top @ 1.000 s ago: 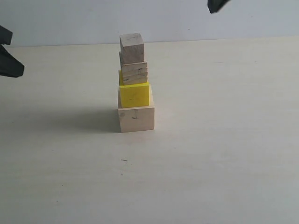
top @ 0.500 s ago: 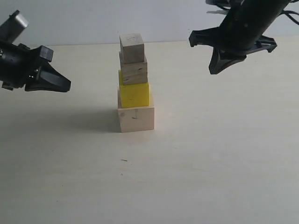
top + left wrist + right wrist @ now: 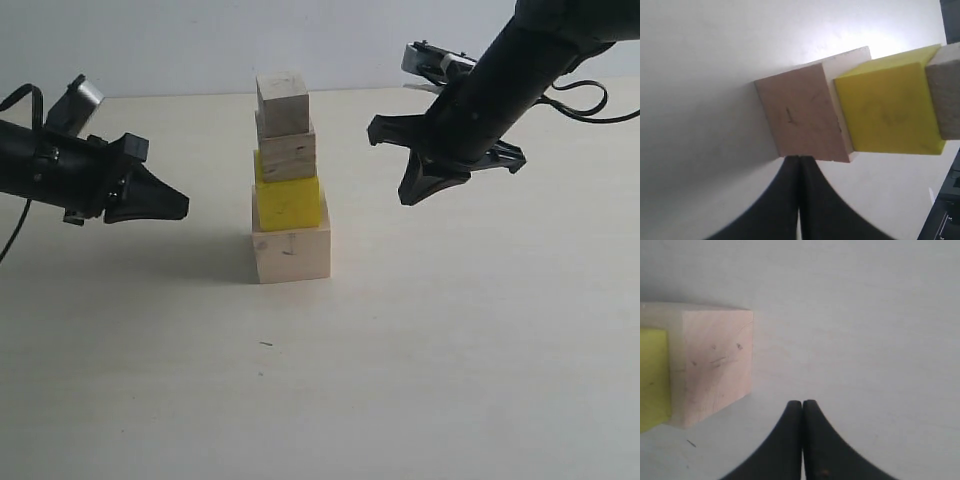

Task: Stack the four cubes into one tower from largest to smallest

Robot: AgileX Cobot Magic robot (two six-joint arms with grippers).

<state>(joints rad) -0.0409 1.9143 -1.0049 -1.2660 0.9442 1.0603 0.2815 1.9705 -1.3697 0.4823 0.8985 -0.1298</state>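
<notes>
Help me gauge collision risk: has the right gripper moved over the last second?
Yes. In the exterior view the right gripper has come down and leftward from the top edge toward the tower, but is apart from it.

Three cameras, one tower [image 3: 288, 180]
Exterior looks across the bench [image 3: 450, 380] toward its far edge; both wrist views sit close, sharing the largest cube [image 3: 802, 115] and yellow cube [image 3: 887, 102].
</notes>
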